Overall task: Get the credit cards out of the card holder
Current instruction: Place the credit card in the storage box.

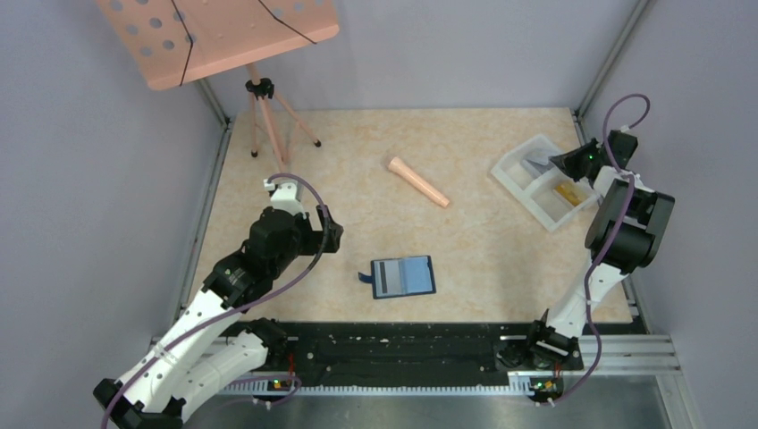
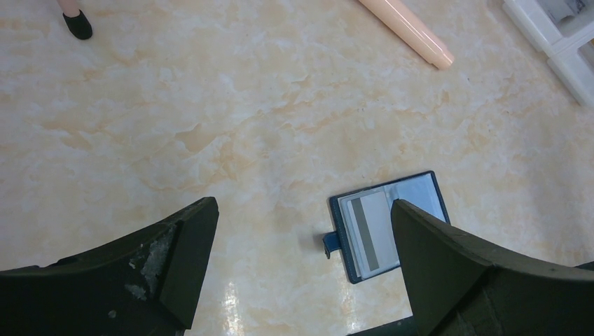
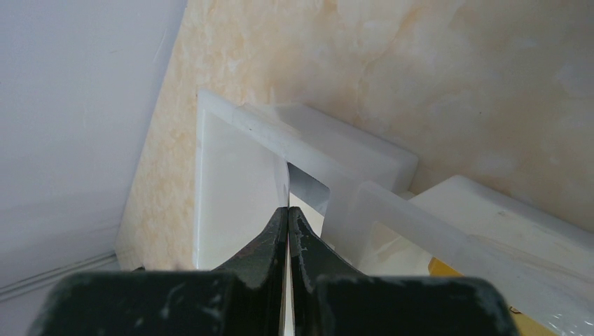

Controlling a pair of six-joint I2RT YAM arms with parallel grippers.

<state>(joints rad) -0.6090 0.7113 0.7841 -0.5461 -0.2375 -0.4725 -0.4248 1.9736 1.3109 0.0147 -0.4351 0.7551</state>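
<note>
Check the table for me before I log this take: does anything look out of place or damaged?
A peach tapered stick lies loose mid-table, unrelated to the task. The left gripper's finger shows chipped, scuffed coating. The right gripper pinching a silver card over the white tray looks normal.
</note>
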